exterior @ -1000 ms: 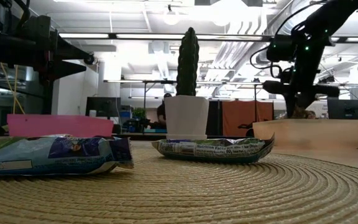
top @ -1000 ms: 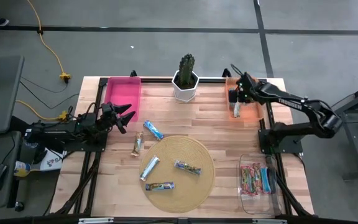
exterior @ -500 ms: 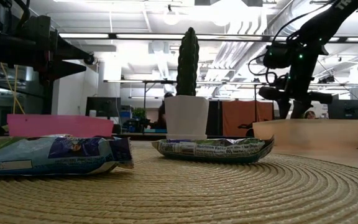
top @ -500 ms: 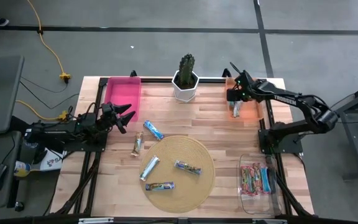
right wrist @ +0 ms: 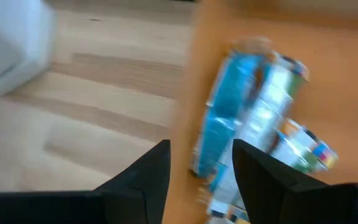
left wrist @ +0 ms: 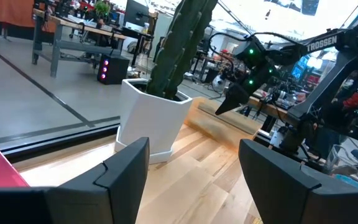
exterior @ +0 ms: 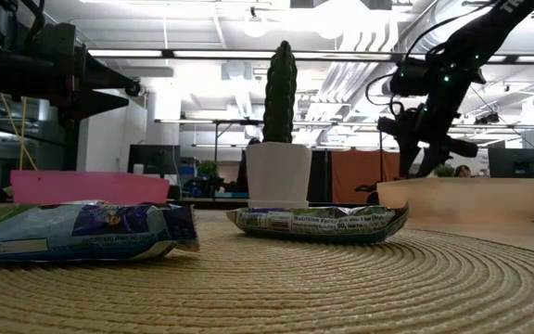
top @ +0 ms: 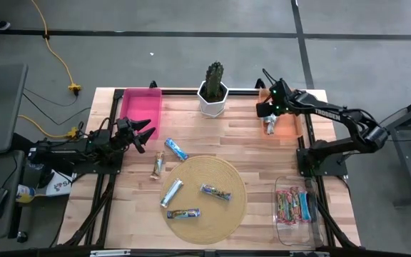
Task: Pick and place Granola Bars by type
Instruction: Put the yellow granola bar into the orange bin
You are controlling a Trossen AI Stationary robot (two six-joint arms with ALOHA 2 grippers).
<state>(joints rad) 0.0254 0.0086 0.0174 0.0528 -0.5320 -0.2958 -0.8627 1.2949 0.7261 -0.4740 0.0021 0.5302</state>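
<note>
Several granola bars lie loose: a blue one and a tan one on the bare wood, and three more on the round woven mat. Blue-and-white bars lie flat on the floor of the orange bin. My right gripper hangs open above that bin's left wall, pointing steeply down, with nothing between its fingers. At the table's left side my left gripper waits open and level.
A cactus in a white pot stands at the far middle, just left of my right gripper. A pink bin is at the far left. At the near right a clear bin holds several bars.
My right gripper has moved a little toward the table's left, from over the orange bin's middle to over its left wall, and has tipped and rolled. Its fingers stand wider apart than before. The bars in the bin lie still.
</note>
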